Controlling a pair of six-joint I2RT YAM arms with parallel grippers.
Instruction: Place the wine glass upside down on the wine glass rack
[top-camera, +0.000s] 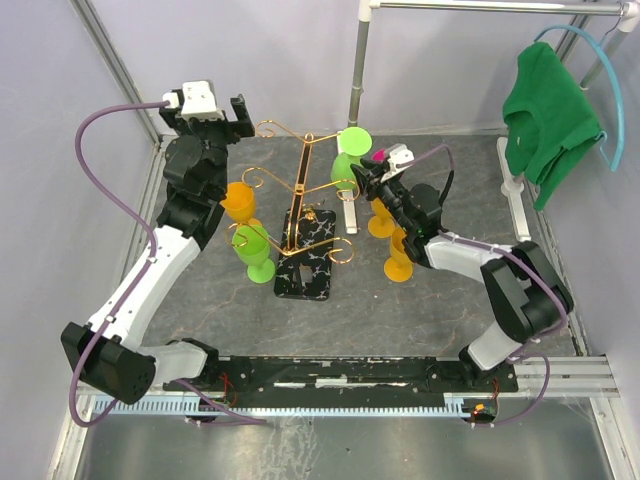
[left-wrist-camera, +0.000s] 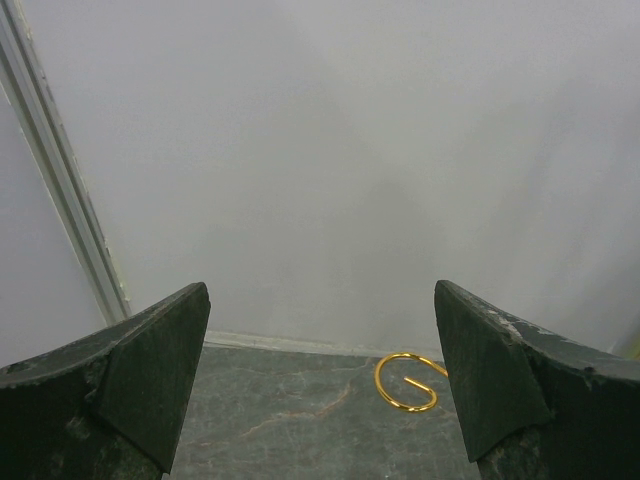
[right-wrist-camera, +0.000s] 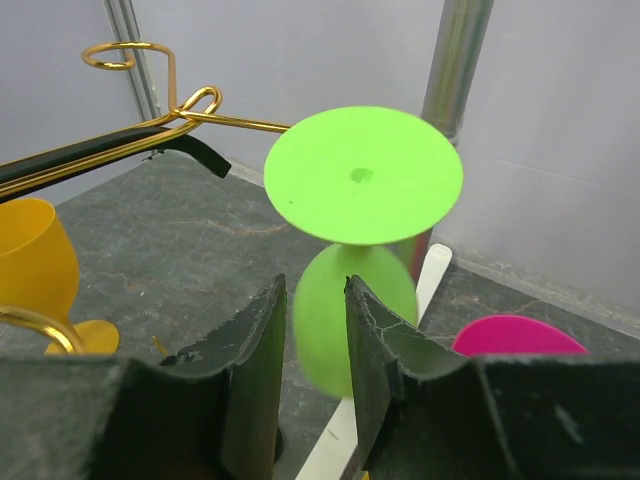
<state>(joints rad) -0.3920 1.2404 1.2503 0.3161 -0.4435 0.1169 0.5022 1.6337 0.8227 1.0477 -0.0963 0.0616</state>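
Right gripper (right-wrist-camera: 315, 296) has just let go of the green wine glass (right-wrist-camera: 362, 175), foot up, on a gold arm of the wine glass rack (top-camera: 308, 262). Flipped and already hanging, I'd guess. Left gripper (left-wrist-camera: 320, 288) is spread wide and empty.

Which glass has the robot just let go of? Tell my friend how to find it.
Find the gold wine glass rack mid-table, then look just right of its top, by the silver pole. A light green wine glass hangs there. Unlike the green glass standing left of the rack and the orange ones, it is flipped, flat round foot on top.
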